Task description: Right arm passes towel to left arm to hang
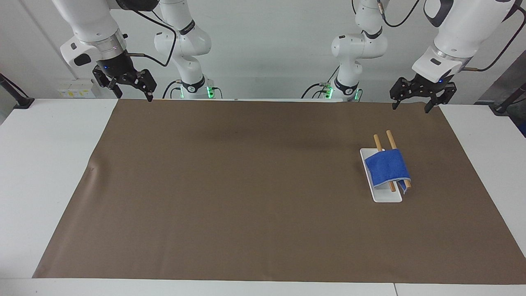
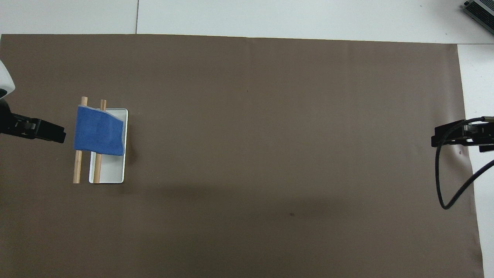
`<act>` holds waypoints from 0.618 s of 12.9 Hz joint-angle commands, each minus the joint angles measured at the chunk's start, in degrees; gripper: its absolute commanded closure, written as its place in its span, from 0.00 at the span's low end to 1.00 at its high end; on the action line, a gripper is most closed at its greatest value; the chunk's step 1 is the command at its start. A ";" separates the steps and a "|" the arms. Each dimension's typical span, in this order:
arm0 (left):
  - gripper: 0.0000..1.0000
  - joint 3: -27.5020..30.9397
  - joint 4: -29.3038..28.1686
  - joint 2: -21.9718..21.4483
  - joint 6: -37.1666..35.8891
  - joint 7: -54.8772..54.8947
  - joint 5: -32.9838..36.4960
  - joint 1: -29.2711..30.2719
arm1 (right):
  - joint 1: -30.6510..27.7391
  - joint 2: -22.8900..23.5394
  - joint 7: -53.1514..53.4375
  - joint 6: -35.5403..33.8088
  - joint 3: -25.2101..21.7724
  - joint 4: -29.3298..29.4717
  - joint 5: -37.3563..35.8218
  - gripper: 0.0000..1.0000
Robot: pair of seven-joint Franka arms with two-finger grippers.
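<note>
The blue towel [image 1: 387, 167] hangs draped over two wooden rods [image 1: 390, 139] that run level above a white base [image 1: 386, 196], at the left arm's end of the table. It also shows in the overhead view [image 2: 98, 131]. My left gripper [image 1: 411, 106] is open and empty, up in the air over the mat's edge near its own base, apart from the towel. In the overhead view its black tip [image 2: 46, 133] shows beside the towel. My right gripper [image 1: 133, 95] is open and empty, raised over the mat's edge at the right arm's end.
A brown mat [image 1: 246, 185] covers most of the white table [image 1: 41, 164]. A black cable [image 2: 444, 181] loops down from the right arm's wrist. The rack's white base [image 2: 112, 170] stands near the mat's side edge.
</note>
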 commanded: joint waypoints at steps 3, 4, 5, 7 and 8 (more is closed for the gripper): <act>0.00 0.42 -0.20 -0.48 0.42 1.00 0.16 -0.37 | -0.43 -1.27 -0.69 1.31 0.33 -1.23 -1.22 0.00; 0.00 0.51 -0.11 -0.48 0.42 0.92 -0.54 -0.20 | -0.42 -1.27 -0.78 1.40 0.42 -1.23 -1.22 0.00; 0.00 0.60 -0.11 -0.39 0.60 0.65 -1.59 -0.02 | -0.42 -1.27 -0.69 1.23 0.42 -1.32 -0.96 0.00; 0.00 0.60 -0.20 -0.47 0.34 0.13 -2.04 0.16 | -0.34 -1.36 -0.52 0.61 0.42 -1.41 -0.96 0.00; 0.00 0.69 -0.38 -0.56 0.07 0.04 -2.04 0.16 | -0.51 -1.27 -0.69 1.22 0.42 -1.32 -0.96 0.00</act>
